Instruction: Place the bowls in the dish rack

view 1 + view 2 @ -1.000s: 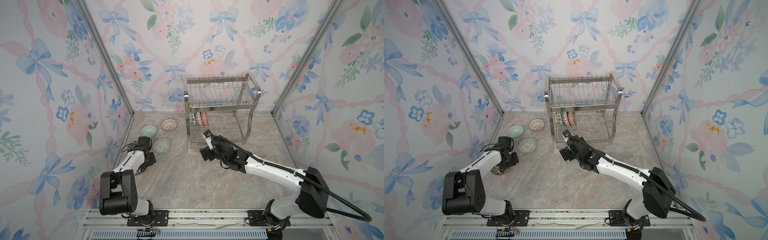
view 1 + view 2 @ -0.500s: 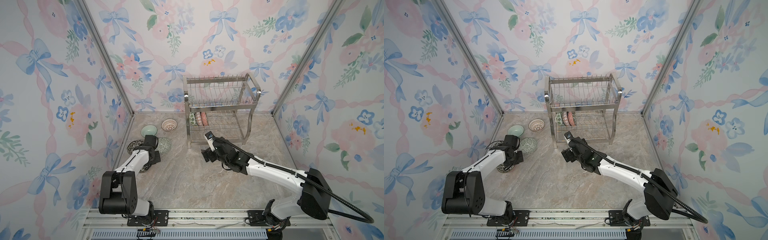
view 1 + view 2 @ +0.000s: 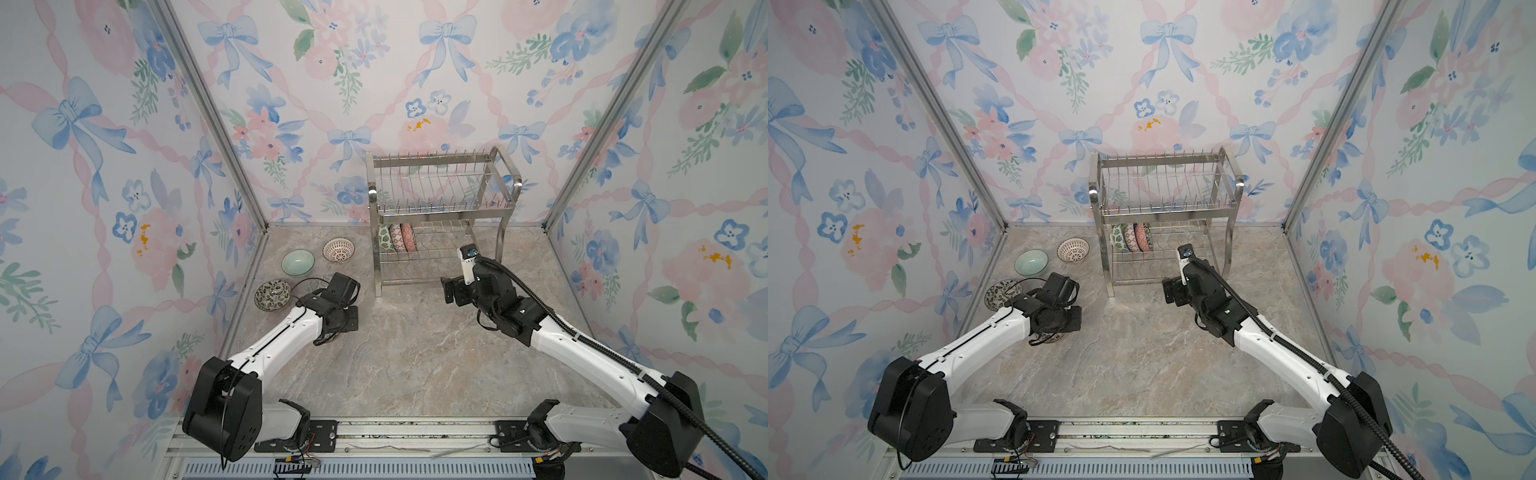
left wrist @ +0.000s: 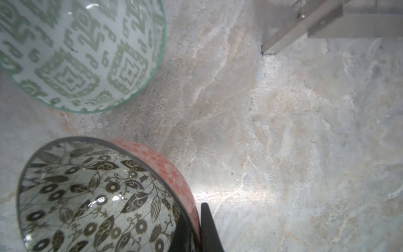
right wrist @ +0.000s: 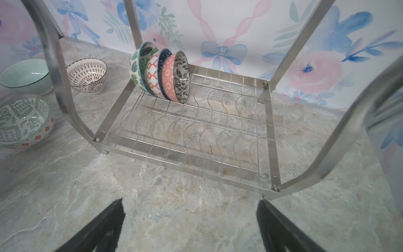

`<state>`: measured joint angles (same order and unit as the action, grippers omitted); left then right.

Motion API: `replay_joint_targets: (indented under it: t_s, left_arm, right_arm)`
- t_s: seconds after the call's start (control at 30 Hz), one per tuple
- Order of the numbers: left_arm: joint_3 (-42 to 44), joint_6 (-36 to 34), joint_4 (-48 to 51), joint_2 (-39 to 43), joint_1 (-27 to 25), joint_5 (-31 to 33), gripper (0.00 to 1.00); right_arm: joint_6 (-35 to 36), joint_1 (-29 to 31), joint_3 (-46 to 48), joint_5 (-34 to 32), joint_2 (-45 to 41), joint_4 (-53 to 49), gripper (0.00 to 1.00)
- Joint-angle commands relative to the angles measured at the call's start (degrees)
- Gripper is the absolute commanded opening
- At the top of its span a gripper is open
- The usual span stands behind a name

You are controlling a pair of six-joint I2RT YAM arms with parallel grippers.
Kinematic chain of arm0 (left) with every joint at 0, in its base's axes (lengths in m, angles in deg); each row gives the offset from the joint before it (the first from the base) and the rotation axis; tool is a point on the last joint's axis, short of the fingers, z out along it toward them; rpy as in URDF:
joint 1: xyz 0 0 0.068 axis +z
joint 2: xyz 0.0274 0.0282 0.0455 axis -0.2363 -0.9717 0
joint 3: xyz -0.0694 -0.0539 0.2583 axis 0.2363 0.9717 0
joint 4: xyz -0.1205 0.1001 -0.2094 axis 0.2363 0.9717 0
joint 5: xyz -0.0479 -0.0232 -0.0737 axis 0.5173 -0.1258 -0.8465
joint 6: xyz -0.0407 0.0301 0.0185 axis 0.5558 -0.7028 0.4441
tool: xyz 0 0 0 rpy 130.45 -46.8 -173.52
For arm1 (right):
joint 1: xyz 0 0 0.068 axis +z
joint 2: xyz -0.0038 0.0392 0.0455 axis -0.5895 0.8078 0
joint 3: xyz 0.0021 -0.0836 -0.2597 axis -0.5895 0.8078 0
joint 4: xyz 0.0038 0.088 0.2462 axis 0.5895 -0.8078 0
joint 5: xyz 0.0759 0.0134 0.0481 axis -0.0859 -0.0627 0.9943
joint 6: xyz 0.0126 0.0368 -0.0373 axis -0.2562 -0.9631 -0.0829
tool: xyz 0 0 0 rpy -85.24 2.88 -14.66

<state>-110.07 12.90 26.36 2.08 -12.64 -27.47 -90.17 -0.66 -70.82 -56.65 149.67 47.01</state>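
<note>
Left gripper (image 4: 195,227) clamping the rim of the dark floral bowl (image 4: 98,196), right gripper (image 5: 190,203) spread wide; lift clear (present height uncertain), then stand it edgewise in the dish rack (image 5: 270,131).

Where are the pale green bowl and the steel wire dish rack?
Pale green bowl (image 3: 298,262): in a top view, inner hollow.
Steel wire dish rack (image 3: 440,212): in a top view, upper front rail.
</note>
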Motion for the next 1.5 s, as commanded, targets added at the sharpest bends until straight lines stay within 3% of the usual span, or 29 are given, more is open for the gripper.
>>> replay_joint_targets:
  t_s: [0.0, 0.2, 0.47, 0.67, 0.9, 1.2, 1.33, 1.47]
  left_arm:
    - [-4.11, 4.12, 1.0, -2.12, -6.2, 2.31, 0.0]
    - [-13.94, 4.86, 0.82, -11.65, -18.83, 6.76, 0.0]
    - [-25.6, 2.88, 0.68, -26.21, -26.58, 6.13, 0.0]
    - [-32.24, 1.86, 0.72, -33.53, -28.61, 5.04, 0.0]
    - [-32.78, 1.8, 0.73, -35.95, -28.82, 5.28, 0.0]
    - [-34.21, 1.35, 0.69, -38.55, -29.1, 5.09, 0.01]
    - [-35.43, 0.78, 0.83, -38.82, -29.24, 4.91, 0.11]
    - [-36.03, 0.54, 0.87, -38.26, -29.22, 4.91, 0.27]
  right_arm:
    - [-2.91, -2.57, 0.71, 1.78, -1.45, -4.3, 0.97]
    - [-6.1, -5.96, -0.33, 2.36, -2.97, -8.68, 0.97]
    - [-8.74, -9.99, 1.07, 2.21, -6.77, -12.94, 0.96]
    - [-10.74, -14.87, 2.09, 2.38, -9.08, -16.26, 0.97]
    - [-11.92, -21.53, 3.76, 5.57, -11.24, -17.23, 0.97]
    - [-11.85, -22.28, 3.8, 6.4, -10.87, -16.88, 0.96]
    - [-11.82, -22.32, 4.05, 6.67, -11.02, -16.79, 0.97]
    - [-11.89, -22.28, 4.41, 8.01, -11.54, -16.09, 0.97]
